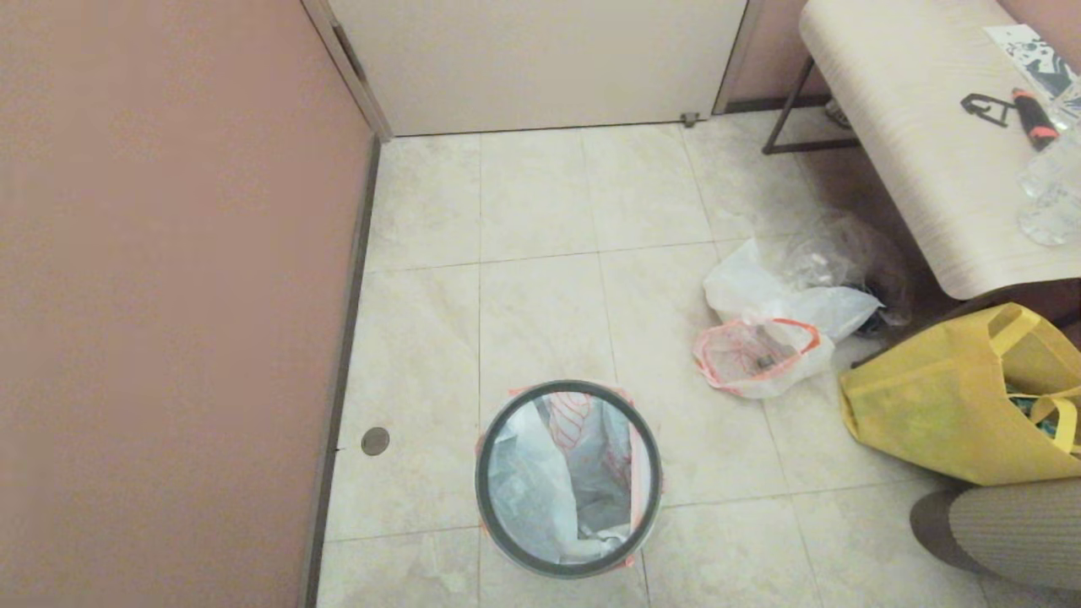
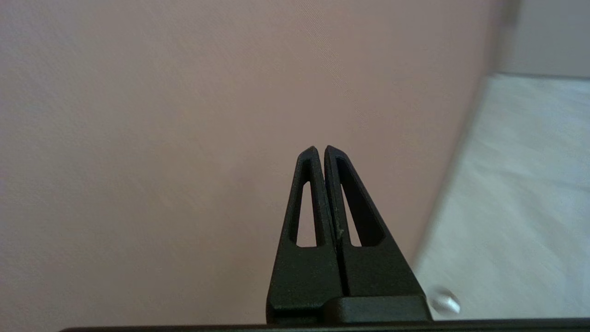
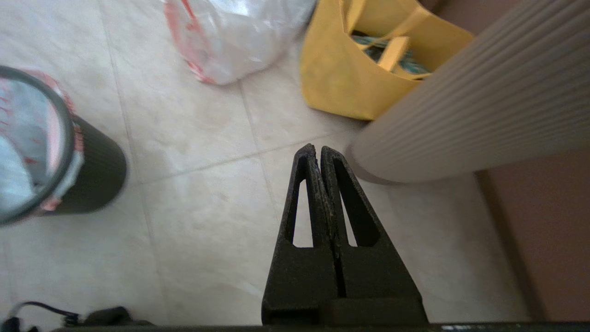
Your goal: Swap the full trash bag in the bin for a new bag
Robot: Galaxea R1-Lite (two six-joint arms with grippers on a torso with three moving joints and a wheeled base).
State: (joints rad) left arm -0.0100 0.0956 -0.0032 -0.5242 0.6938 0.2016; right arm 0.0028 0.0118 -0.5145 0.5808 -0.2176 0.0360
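We see a tiled floor (image 1: 540, 253) bounded by a pink wall (image 1: 169, 253) on our left and a pale door (image 1: 540, 59) ahead. To the right stands a long pale surface (image 1: 920, 160) on dark legs, carrying a black-and-orange tool (image 1: 1032, 116) and some clear plastic at its edge.

A yellow tote (image 1: 937, 414) sits on the floor just under the near end of the surface. Beside it, toward the middle of the floor, lies the full bag (image 1: 764, 333), white with a pink-orange rim, on its side, with a clear bag (image 1: 844, 253) of dark items touching it from behind.

Nearest us stands the bin (image 1: 567, 477), round and black, well apart from the full bag. The new bag (image 1: 583, 439) lines it: white film with red drawing fills the inside, and its pink-orange edge folds over the outside, pinned under the dark-grey ring (image 1: 485, 507).

Our left hand (image 2: 319, 148) points at the pink wall, its fingers pressed together on nothing. Our right hand (image 3: 315, 147) hangs over bare tiles between the bin and the tote, fingers likewise pressed together and empty.

A small round metal disc (image 1: 376, 440) lies in the floor near the wall.
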